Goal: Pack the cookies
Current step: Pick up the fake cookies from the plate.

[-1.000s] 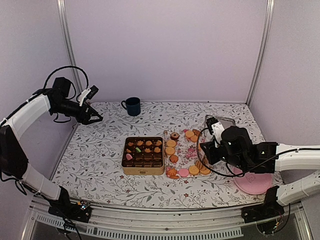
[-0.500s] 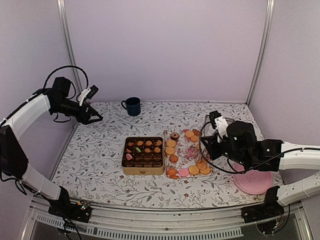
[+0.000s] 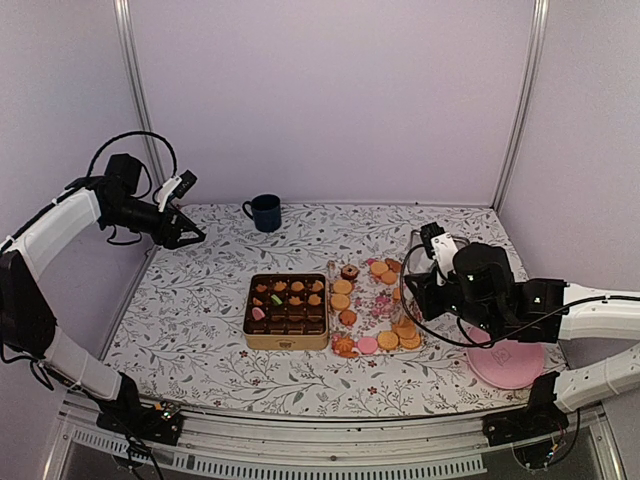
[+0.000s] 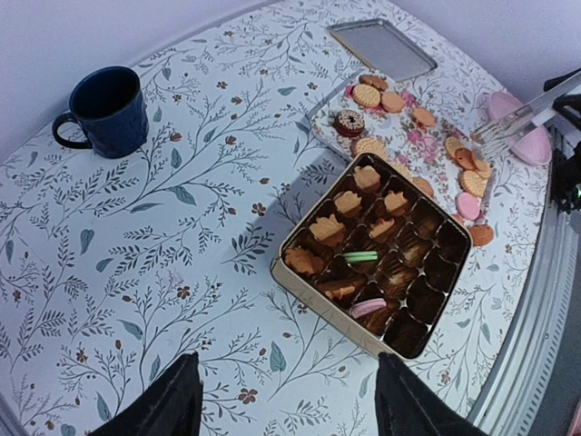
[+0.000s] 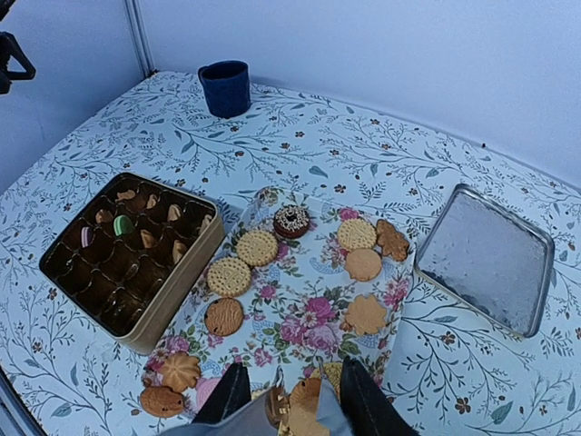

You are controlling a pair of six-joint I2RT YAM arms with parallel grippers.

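Golden cookies [image 3: 341, 287] lie spread over a floral tray [image 3: 372, 312] beside a gold tin [image 3: 287, 311]; the tin's dark cups hold several small cookies [image 4: 363, 257], one green and one pink. My right gripper [image 3: 406, 291] hovers over the tray's right side. In the right wrist view its fingers [image 5: 295, 391] hold clear tongs, with the tips over the cookies at the tray's near right. My left gripper [image 3: 190, 238] hangs high at the far left, and its fingers [image 4: 286, 409] stand open with nothing between them.
A dark blue mug [image 3: 266, 212] stands at the back. The tin's metal lid [image 5: 486, 259] lies right of the tray. A pink plate [image 3: 505, 366] sits at the near right under the right arm. The enclosure walls stand close on both sides.
My right gripper has risen from the cookies at the tray's near right and drifted back a little, with clear tongs between its fingers. The left arm has not moved.
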